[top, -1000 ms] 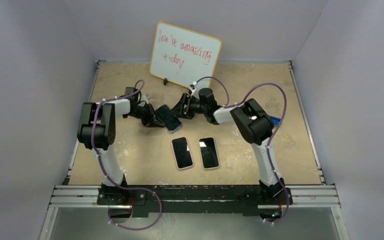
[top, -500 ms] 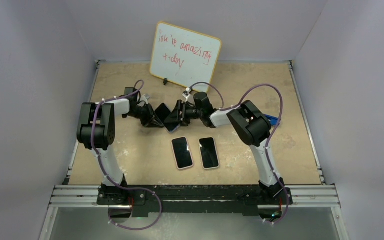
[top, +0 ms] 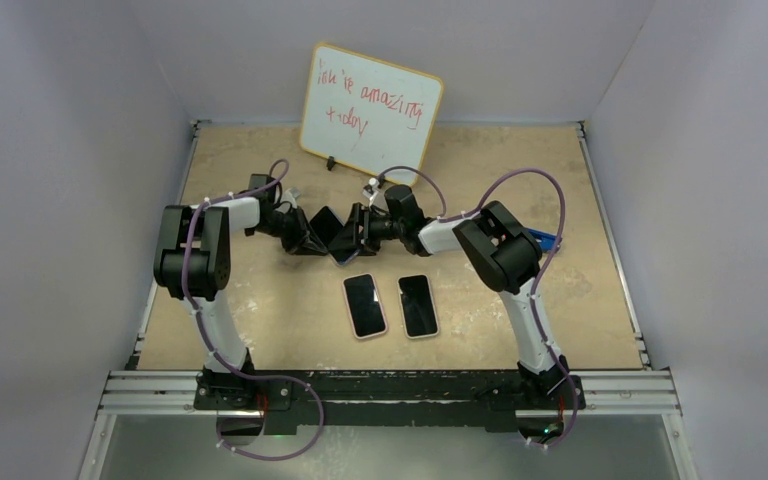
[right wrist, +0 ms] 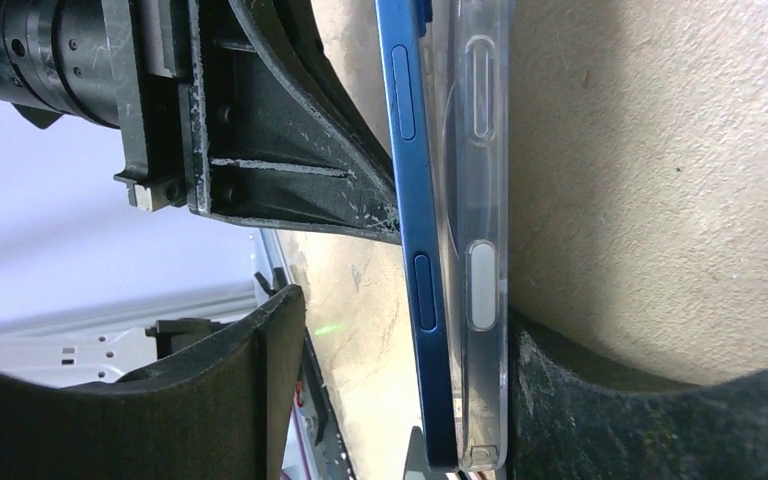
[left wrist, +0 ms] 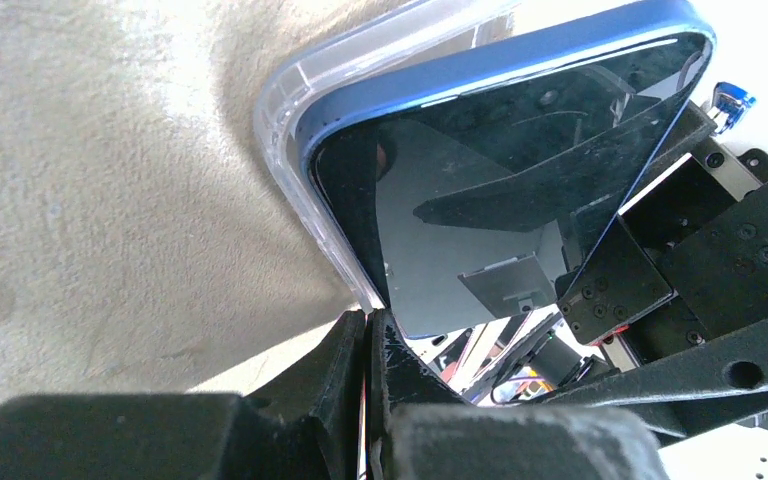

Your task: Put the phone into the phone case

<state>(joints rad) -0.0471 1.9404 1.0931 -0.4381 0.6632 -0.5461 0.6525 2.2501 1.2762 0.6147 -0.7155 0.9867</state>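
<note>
Left gripper clenches, seemingly on the lip of the clear case; right gripper straddles the blue phone, unclosed. Probably stiff, slick, fragile: press edges.

Soft, even overhead light throughout; the phone screen shows reflections, and wrist-view foregrounds blur.

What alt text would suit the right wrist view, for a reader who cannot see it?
A blue phone, seen edge-on, sits partly in a clear case, the gap between them widening toward the top. The right hand straddles both, open: one finger touches the case, the other stands apart from the phone. The left hand touches the phone's screen side.
</note>
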